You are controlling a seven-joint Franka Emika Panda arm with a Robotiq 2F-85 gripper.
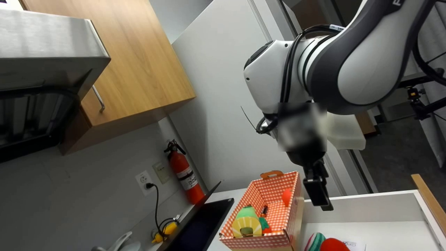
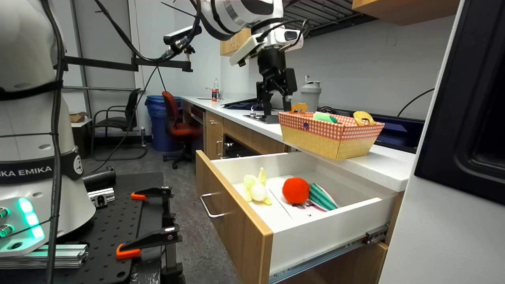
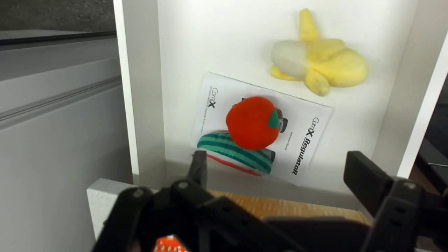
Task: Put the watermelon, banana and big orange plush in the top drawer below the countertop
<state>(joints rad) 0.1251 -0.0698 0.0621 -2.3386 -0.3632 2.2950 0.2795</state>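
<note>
The claw [image 2: 277,105] hangs with its two black fingers pointing down, spread wide apart. Under the edge of a long white counter [image 2: 390,161], the top drawer [image 2: 331,227] is pulled out; it has a light wood front, a silver bar handle, and plain white walls and floor. On the counter, just beside the drawer, stands a tan woven basket [image 2: 311,138] with a red-and-white checked lining. Inside the drawer lies a white booklet [image 3: 301,120] printed "ComX Regulator" in black. All three toys of the task are in the drawer too. The banana [image 3: 323,57], the largest, is a soft plush with a cream body and yellow peel flaps splayed out; it lies on the drawer's bare floor, apart from the other two. The big orange plush [image 3: 252,122] is round, a vivid red-orange with a small green patch at one end, and rests on the booklet. Just beside it, apparently touching, the watermelon [image 3: 235,154] lies across the booklet's edge: a wedge with a rind in light and dark green stripes and a thin strip of white and red along one side.
</note>
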